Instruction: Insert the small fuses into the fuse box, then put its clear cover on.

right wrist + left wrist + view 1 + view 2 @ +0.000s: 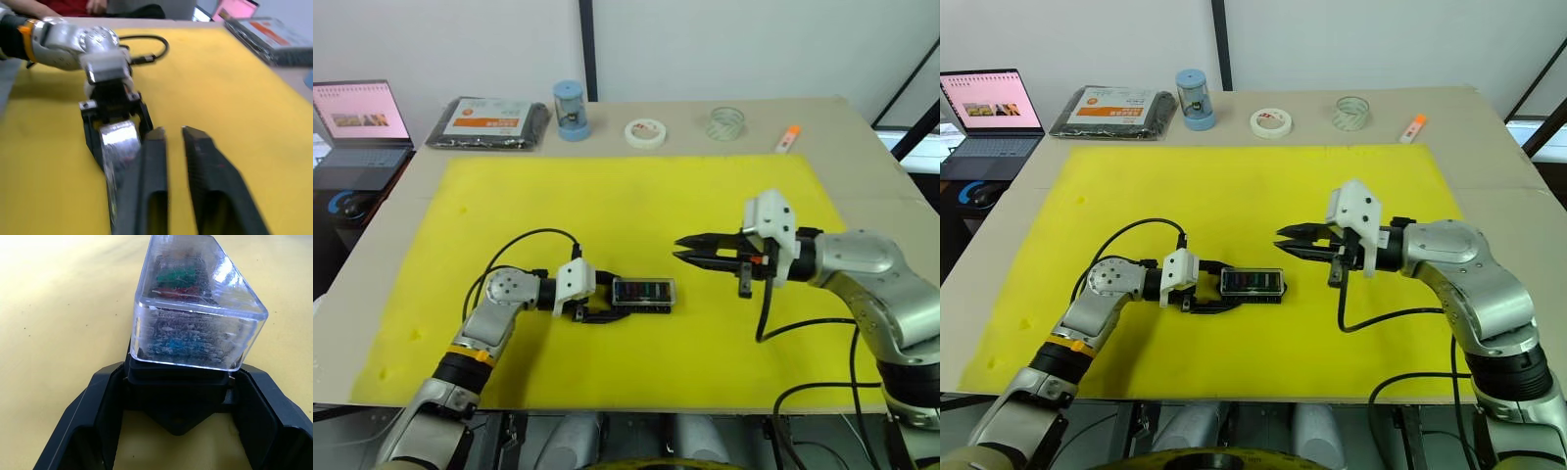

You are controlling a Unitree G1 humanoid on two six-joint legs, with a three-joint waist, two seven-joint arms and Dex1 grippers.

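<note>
The left gripper [597, 311] clamps the small black fuse box [178, 396] under its clear plastic cover [644, 291]; the right gripper [682, 250], seemingly empty, hovers nearby, fingers slightly apart.

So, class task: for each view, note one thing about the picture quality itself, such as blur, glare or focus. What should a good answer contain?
Left eye view: evenly lit, and the fuse box looks sharp.
Left wrist view: highlights glare off the clear cover, so the small fuses under it look hazy.
Right wrist view: the right gripper fingers are close and soft, and the left gripper is blurred.
</note>
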